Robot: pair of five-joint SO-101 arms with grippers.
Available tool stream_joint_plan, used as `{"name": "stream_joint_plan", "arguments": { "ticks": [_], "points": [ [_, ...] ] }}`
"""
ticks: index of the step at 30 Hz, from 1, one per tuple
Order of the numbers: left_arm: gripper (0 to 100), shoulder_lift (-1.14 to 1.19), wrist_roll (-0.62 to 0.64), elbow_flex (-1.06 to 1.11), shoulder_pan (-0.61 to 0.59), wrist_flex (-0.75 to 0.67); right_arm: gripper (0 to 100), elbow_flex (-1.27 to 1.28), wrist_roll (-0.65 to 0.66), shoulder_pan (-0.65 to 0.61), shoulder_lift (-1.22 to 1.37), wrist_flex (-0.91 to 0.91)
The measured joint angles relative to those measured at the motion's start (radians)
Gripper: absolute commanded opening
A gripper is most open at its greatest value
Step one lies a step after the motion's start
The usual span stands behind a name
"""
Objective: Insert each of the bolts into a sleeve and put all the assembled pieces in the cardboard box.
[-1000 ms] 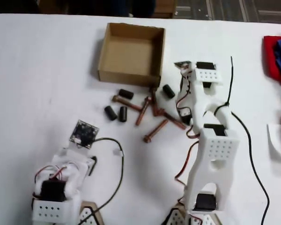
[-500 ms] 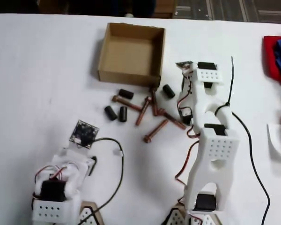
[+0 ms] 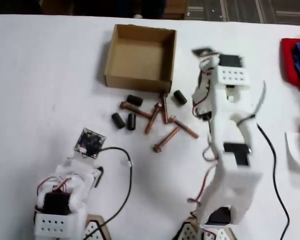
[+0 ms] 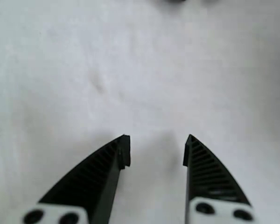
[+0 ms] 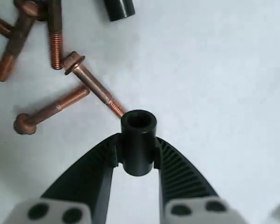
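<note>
We found one short black cylindrical sleeve (image 5: 138,135) grasped upright by the right gripper (image 5: 137,150), pinched between its black ribbed fingers with the open bore facing the wrist camera. The threaded tip of a copper-coloured flanged bolt (image 5: 91,84) ended just behind that sleeve, and we could not tell whether the two touched. That bolt belonged to a loose cluster of five copper-coloured bolts (image 3: 166,139) lying near the middle of the white bench (image 3: 50,75), some of them crossing one another.

Four loose black sleeves lay around the cluster. One (image 3: 179,97) was on the right-arm side, one (image 3: 135,100) was close to the box, and two (image 3: 118,120) (image 3: 131,121) lay side by side on the left-arm side.

The open brown cardboard box (image 3: 137,82) stood just beyond the bolts, toward the far edge of the bench.

The white right arm (image 3: 232,150) stretched from the near edge past the cluster, with its wrist level with the box.

The left arm (image 3: 60,200) sat folded at the near left corner. The left gripper (image 4: 156,150) was released, its fingers spread apart over the bench cover.

A black cable (image 3: 272,170) trailed beside the right arm. A red cloth (image 3: 294,55) lay at the right edge of the bench.
</note>
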Motion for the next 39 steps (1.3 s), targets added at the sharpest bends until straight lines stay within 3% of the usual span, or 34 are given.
{"name": "stream_joint_plan", "arguments": {
  "ticks": [8, 19, 22, 28, 32, 39],
  "points": [
    [21, 0.0, -0.002, 0.0, 0.002, 0.0, 2.0, 0.376, 0.0, -0.021, -0.503, -0.058],
    [21, 0.0, -0.002, 0.0, -0.02, -0.008, 2.0, 1.158, 0.0, -0.02, -0.973, -0.451],
    [21, 0.0, -0.032, 0.0, -0.141, -0.127, 2.0, 1.286, 0.0, -0.02, -1.013, -0.539],
    [21, 0.0, -0.164, 0.0, -0.413, -0.545, 2.0, 1.402, 0.0, -0.02, -1.028, -0.637],
    [21, 0.0, -0.172, -0.002, -0.408, -0.683, 2.0, 1.418, 0.0, -0.02, -1.028, -0.643],
    [21, 0.135, -0.123, -0.126, -0.232, -0.684, 2.0, 1.421, 0.0, -0.021, -1.031, -0.649]
  ]
}}
